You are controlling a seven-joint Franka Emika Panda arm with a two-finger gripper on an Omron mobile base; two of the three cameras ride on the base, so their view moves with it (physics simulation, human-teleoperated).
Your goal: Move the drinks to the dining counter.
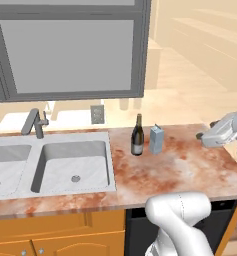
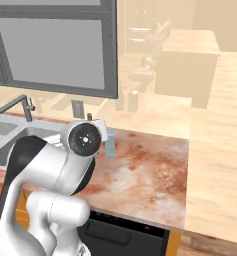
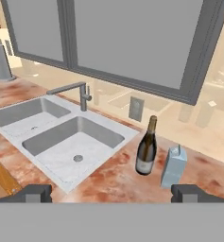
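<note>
Wine bottle (image 3: 147, 149) bears a pale label, lettering unreadable; carton (image 3: 173, 166) plain.

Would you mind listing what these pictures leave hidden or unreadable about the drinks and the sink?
- Wine bottle, right base view: mostly hidden behind the arm.
- Carton, right base view: partly behind the arm.
- Wine label, hand view: too small to read.
- Left sink basin, left base view: cut by the edge.

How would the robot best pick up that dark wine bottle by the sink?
Probably around the wide lower body of the wine bottle, coming in level from the front of the counter. It stands upright, its neck is thin, and the carton stands close on one side, so the open fingers should straddle it from the front.
</note>
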